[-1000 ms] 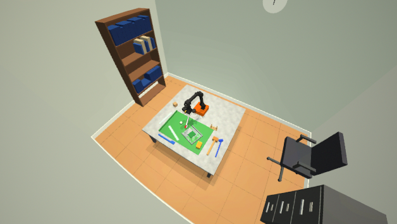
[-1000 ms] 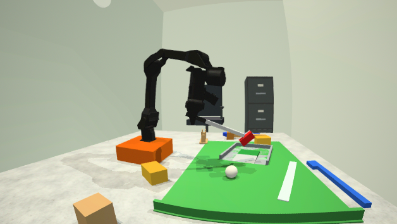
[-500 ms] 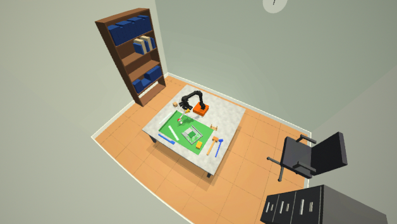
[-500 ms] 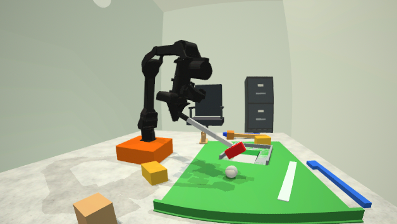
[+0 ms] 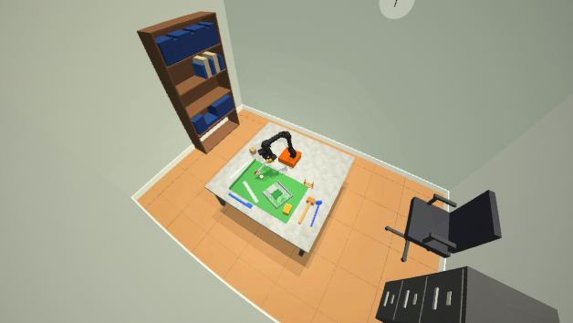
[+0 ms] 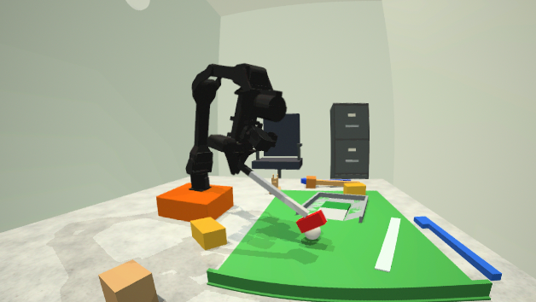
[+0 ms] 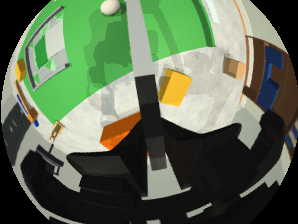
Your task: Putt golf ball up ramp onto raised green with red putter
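Note:
My gripper [image 6: 242, 167] [image 5: 269, 160] is shut on the black grip of the red putter [image 6: 277, 195] [image 7: 139, 36]. The shaft slopes down to the putter's red head [image 6: 311, 221] [image 5: 256, 172], which hangs just above and behind the white golf ball [image 6: 312, 233] [image 7: 109, 6] [image 5: 262, 176]. The ball rests on the green mat [image 6: 354, 256] [image 5: 255, 196] [image 7: 87, 63]. The raised green with its grey frame and ramp [image 6: 360, 210] [image 5: 278, 193] [image 7: 47, 46] stands farther along the mat beyond the ball.
A white strip [image 6: 388, 243] and a blue bar [image 6: 458, 249] lie at the mat's right side. A yellow block [image 6: 208, 232] and a tan cube [image 6: 128, 282] sit on the table left of the mat. The arm's orange base [image 6: 194, 201], a mallet [image 5: 307, 209] and another yellow block [image 6: 354, 188] stand behind.

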Action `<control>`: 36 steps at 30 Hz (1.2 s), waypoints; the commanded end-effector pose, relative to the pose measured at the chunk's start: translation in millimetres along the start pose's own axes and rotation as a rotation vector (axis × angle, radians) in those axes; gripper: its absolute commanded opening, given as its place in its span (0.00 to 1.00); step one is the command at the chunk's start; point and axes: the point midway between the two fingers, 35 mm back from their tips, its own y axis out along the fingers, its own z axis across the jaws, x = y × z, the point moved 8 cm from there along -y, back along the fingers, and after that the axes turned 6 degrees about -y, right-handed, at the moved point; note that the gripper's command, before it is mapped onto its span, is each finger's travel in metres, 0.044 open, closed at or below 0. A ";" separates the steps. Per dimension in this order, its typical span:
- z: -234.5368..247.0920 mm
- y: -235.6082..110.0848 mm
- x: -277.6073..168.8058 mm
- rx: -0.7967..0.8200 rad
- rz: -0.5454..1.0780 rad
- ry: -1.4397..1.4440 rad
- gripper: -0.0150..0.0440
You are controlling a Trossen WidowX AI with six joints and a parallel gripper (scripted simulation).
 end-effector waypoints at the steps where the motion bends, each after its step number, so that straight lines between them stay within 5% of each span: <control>1: -0.4 8.1 2.0 -0.001 0.008 0.024 0.25; 36: -8.6 34.1 8.5 0.000 0.006 0.020 0.25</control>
